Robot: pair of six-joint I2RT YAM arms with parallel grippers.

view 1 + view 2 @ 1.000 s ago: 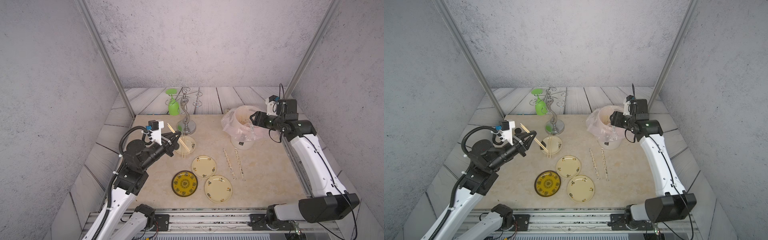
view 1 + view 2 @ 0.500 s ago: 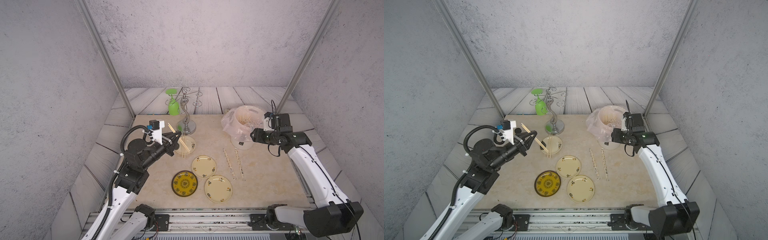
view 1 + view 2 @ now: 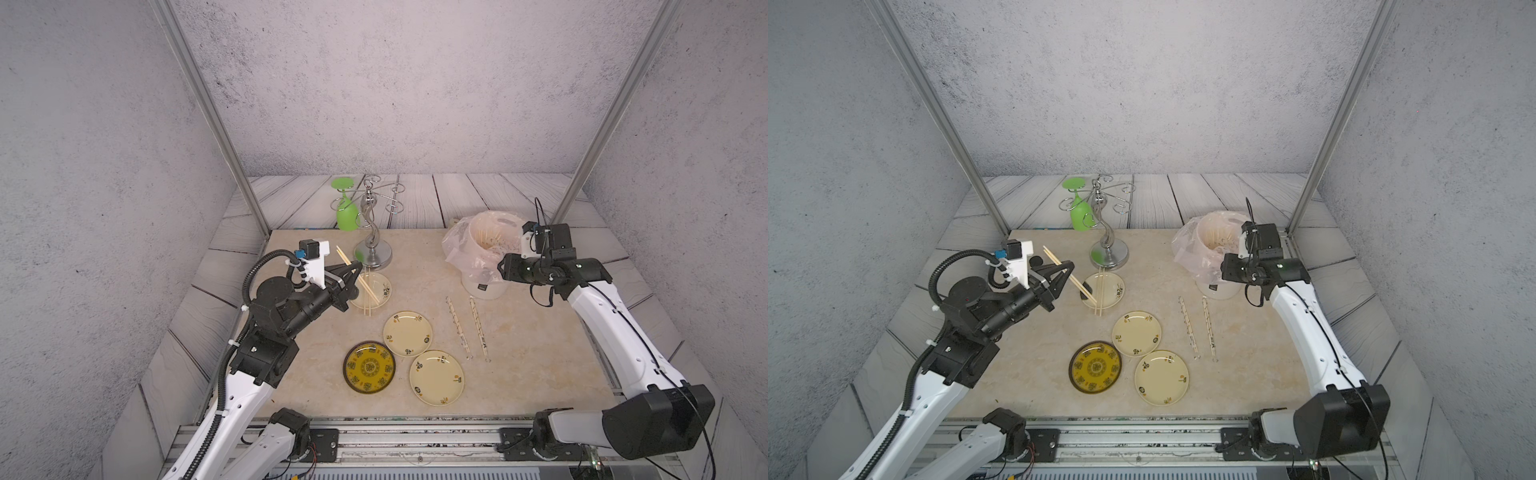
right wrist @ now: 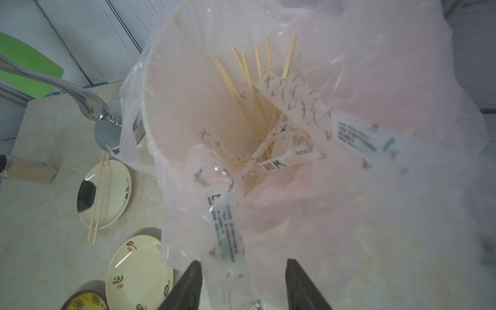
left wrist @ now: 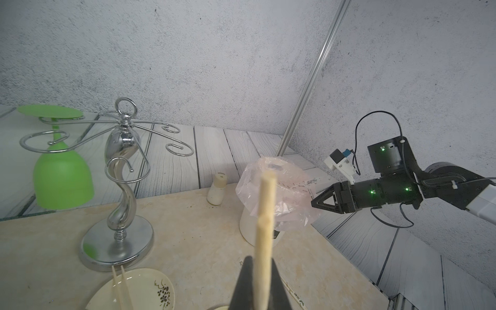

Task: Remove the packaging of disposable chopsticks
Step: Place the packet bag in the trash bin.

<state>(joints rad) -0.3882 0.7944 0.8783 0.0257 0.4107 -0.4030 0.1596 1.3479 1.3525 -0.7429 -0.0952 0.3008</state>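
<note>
On the surface (image 3: 540, 353), the bin (image 3: 482, 291) with a pink bag (image 3: 457, 245) holds empty sleeves (image 4: 292, 99) and loose sticks (image 4: 236, 88). My right fingers (image 4: 243, 264) stand apart just beside its rim. Two more sleeves (image 3: 459, 327) lie side by side near the plates (image 3: 407, 334). My left fingers (image 3: 356, 266) are closed on bare chopsticks (image 5: 264, 209) above a small plate (image 3: 382, 286).

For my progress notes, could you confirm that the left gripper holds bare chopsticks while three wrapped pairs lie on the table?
Not quite: only two wrapped pairs lie on the table, not three, as both top views show. The left gripper does hold bare chopsticks.
</note>
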